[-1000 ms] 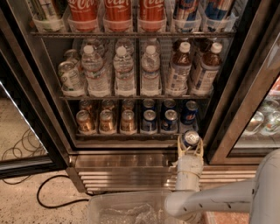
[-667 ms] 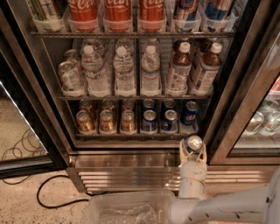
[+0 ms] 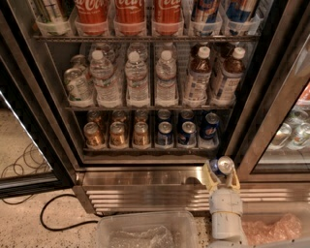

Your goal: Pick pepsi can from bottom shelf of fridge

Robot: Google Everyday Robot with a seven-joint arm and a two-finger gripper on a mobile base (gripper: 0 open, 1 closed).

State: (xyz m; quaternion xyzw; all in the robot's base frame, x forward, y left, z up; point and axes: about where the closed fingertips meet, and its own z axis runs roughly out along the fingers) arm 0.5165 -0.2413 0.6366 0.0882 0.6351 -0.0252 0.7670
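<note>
On my feed, red Coca-Cola cans [image 3: 129, 12] line the top rack. Water bottles [image 3: 137, 80] stand below, with brown-drink bottles [image 3: 197, 77] to their right. Gold-brown cans [image 3: 117, 133] sit lowest. A clear plastic tub [image 3: 145, 227] rests on the speckled floor [image 3: 24, 227], a black cable [image 3: 58, 213] to its left. The jaws sit just up-right of it.

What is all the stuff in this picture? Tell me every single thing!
Coca-Cola cans: three, red, top rack.
Water bottles: several, clear, white caps, middle rack, left.
Brown drink bottles: several, white caps, middle rack, right.
Gold-brown cans: three in front, more behind, bottom shelf, left.
Pepsi cans: three in front, more behind, dark blue, bottom shelf, right.
Plastic bins: two, clear, on the floor before the fridge.
Cable: one, black, floor, left.
Gripper: one, pale, in front of the fridge's steel base, shut on the held pepsi can.
</note>
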